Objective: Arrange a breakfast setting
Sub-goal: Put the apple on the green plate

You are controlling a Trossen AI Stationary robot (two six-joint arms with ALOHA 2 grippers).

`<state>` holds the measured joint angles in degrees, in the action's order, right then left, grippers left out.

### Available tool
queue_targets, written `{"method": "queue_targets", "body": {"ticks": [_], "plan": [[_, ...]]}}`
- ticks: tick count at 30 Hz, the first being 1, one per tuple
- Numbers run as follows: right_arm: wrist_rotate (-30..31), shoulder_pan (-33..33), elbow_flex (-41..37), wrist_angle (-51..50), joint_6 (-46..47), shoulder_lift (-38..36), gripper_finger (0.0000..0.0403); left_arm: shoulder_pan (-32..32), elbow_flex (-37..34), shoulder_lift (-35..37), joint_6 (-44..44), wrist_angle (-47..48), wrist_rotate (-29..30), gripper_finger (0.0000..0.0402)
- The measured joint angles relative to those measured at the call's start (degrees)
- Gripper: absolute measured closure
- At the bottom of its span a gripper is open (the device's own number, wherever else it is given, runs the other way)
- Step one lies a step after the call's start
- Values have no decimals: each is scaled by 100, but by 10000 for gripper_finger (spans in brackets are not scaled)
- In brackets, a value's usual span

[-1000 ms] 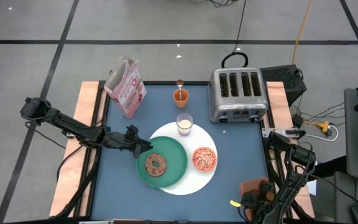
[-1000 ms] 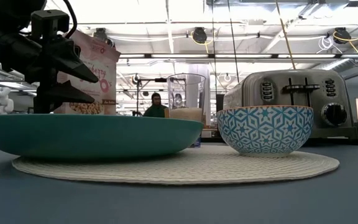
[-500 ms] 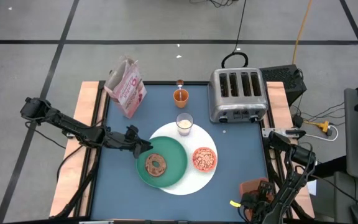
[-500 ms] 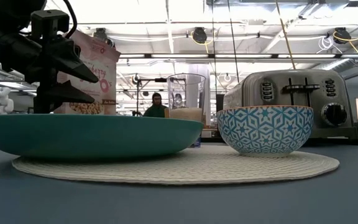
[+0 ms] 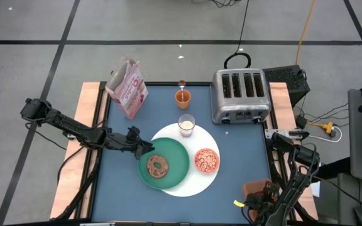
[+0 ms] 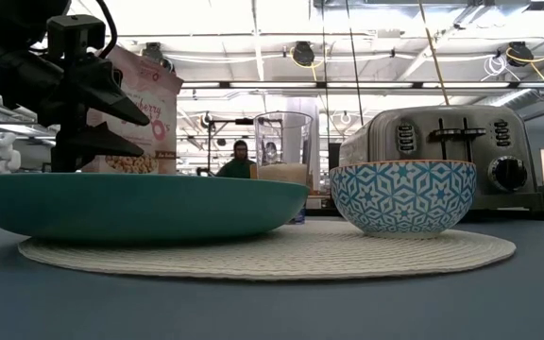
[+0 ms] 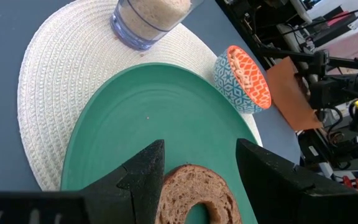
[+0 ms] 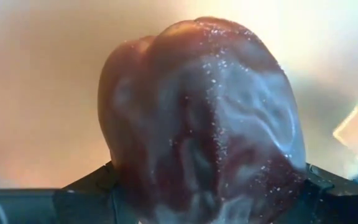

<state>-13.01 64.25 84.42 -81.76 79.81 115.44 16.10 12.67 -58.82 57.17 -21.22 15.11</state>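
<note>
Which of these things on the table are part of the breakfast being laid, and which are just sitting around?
Part of the breakfast:
- white round mat
- green plate with a bagel
- patterned bowl
- glass of milk
- orange cup
- pink cereal bag

Just lying about:
- silver toaster
- brown pad by the right arm

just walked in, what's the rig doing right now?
It's laying out a breakfast setting. The left gripper hovers with its fingers apart at the edge of the green plate, which holds a bagel and sits on a round white mat. An orange bowl of cereal and a glass of milk are on the mat too. The orange cup, the pink cereal bag and the toaster stand at the back. The right gripper is over the table's near right corner, pressed close to something brown.
</note>
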Motion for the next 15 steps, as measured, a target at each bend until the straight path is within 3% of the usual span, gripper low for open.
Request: {"method": "queue_targets", "body": {"ticks": [15], "plan": [[-227,-207,2,-40,193,-934,150,1,0,-1,7,-1,0,199]]}}
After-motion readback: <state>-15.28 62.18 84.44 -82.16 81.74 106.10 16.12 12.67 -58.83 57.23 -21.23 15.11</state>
